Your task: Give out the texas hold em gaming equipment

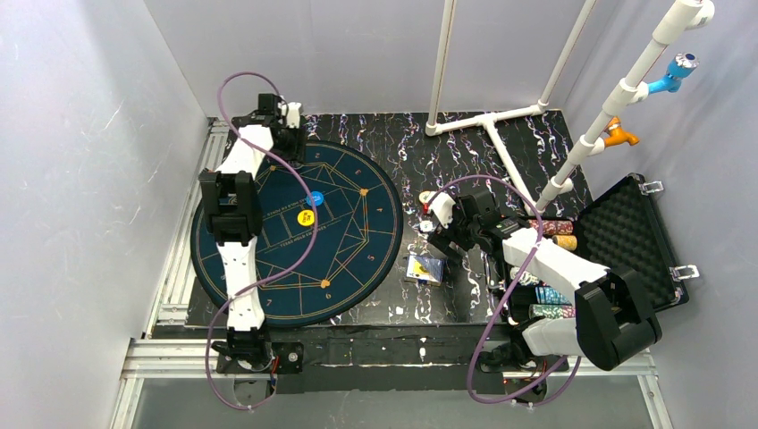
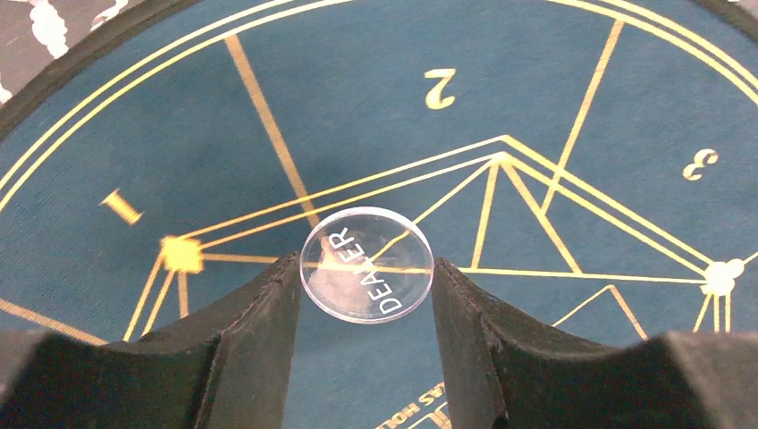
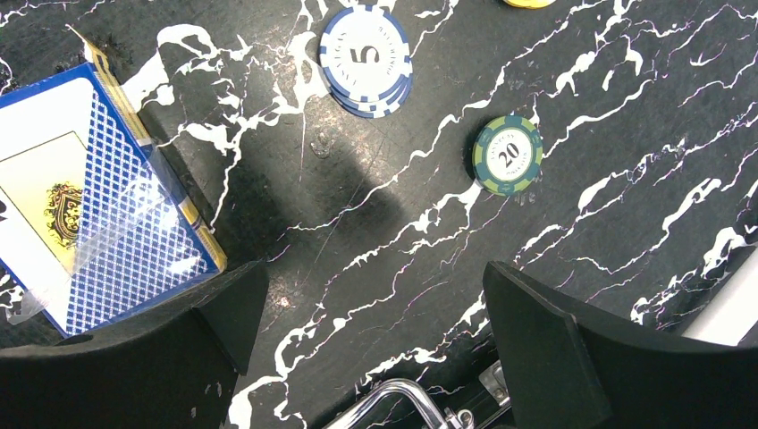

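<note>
A clear round disc marked DEALER (image 2: 367,265) sits level between the two fingertips of my left gripper (image 2: 366,268), which is shut on it just above the dark-blue mat (image 2: 554,80), near the gold numbers 1 and 2. In the top view this gripper (image 1: 290,136) is at the mat's far edge. A blue button (image 1: 315,198) and a yellow button (image 1: 307,216) lie on the mat. My right gripper (image 3: 375,299) stands open over bare tabletop. A boxed deck of cards (image 3: 98,197) lies left of it, with a stack of blue-and-white chips (image 3: 366,58) and a green chip (image 3: 508,154) beyond.
The black foam-lined case (image 1: 630,237) lies open at the right, with rows of chips (image 1: 552,234) along its near side and its metal handle (image 3: 402,398) under my right gripper. A white pipe frame (image 1: 501,116) stands at the back right. Walls close in both sides.
</note>
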`<state>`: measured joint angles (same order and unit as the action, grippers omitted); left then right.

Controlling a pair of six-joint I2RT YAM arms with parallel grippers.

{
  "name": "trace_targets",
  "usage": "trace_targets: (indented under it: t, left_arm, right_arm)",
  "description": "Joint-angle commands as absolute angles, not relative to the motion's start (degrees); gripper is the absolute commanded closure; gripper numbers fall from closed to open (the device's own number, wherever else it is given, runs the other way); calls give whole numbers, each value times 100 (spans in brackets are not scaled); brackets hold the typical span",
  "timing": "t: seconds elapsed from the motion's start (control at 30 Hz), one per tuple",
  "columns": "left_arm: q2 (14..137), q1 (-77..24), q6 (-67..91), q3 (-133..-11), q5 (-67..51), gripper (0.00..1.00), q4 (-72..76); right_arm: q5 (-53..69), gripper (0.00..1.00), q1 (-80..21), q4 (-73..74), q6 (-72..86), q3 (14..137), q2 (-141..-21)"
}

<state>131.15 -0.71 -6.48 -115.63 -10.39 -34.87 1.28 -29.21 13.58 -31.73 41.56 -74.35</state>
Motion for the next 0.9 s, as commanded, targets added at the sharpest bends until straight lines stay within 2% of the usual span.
trace_targets:
  t: [0.0, 0.63, 0.73, 0.83, 0.87]
  left_arm:
    - [13271, -423, -760, -11828, -1106, 69, -3602]
    - [13893, -726, -808, -12363, -766, 65, -3674]
    - [13979, -771, -823, -12470, -698, 56, -3706]
    - [14034, -773, -767, -12572, -677, 31, -3799]
    - [14032, -773, -757, -12607, -685, 26, -3836]
  right_arm:
    - [140, 0, -2883, 1358, -3206, 4324, -7418]
    - [173, 0, -2813, 1391, -3216, 4340, -7457]
    - [167, 0, -2804, 1397, -3215, 4342, -7464]
    - [167, 0, -2804, 1406, -3218, 4342, -7447]
    - [167, 0, -2804, 1406, -3219, 4342, -7437]
